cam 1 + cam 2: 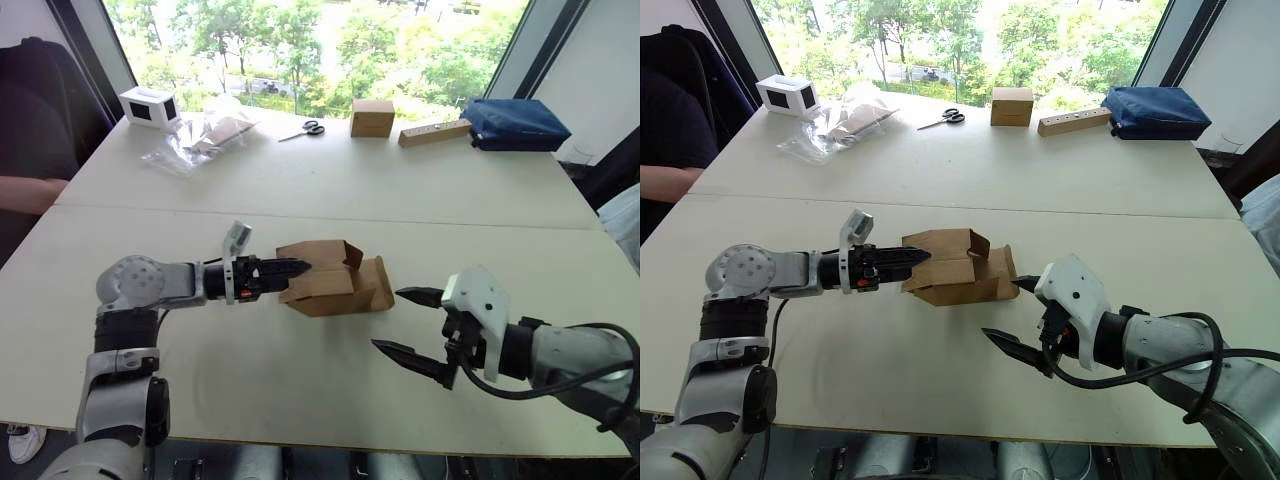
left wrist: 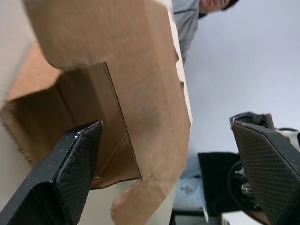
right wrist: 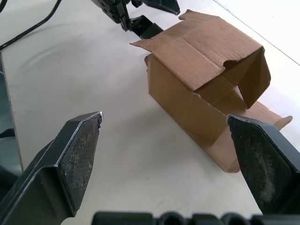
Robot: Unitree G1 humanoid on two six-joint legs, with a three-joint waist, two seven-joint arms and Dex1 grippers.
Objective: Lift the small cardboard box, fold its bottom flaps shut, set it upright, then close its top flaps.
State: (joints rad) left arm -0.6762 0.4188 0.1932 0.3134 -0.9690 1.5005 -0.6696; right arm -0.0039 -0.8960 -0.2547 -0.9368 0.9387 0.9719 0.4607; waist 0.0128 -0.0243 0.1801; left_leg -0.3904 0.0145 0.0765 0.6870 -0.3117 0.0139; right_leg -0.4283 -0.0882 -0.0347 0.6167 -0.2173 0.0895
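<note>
The table [image 1: 330, 190] is a broad pale slab under the window, and most of what sits on it lines its far edge: a dark blue bag [image 1: 515, 124] at the far right corner, a white box [image 1: 150, 106] with a dark face at the far left corner, a crumpled clear plastic bag [image 1: 200, 137] just beside that, then a long tan block [image 1: 434, 133] and a tidy tan cube [image 1: 372, 117] near the middle of the far edge, with scissors [image 1: 303, 130] a little to the left of the cube. A person's arm [image 1: 30, 193] rests by the table's left edge. The box [image 1: 335, 280] lies on its side on the table toward the near edge, roughly central, its flaps hanging open at both ends and one flap flat on the tabletop. The left gripper [image 1: 290, 270] reaches in level from the left, its fingers parted, with one fingertip [image 2: 77, 164] inside the open end of the box and the other outside it, so a wall or flap stands between them; whether they actually pinch the cardboard I cannot tell. The right gripper [image 1: 405, 322] hovers just to the right of the box, apart from it, fingers spread wide and holding nothing.
</note>
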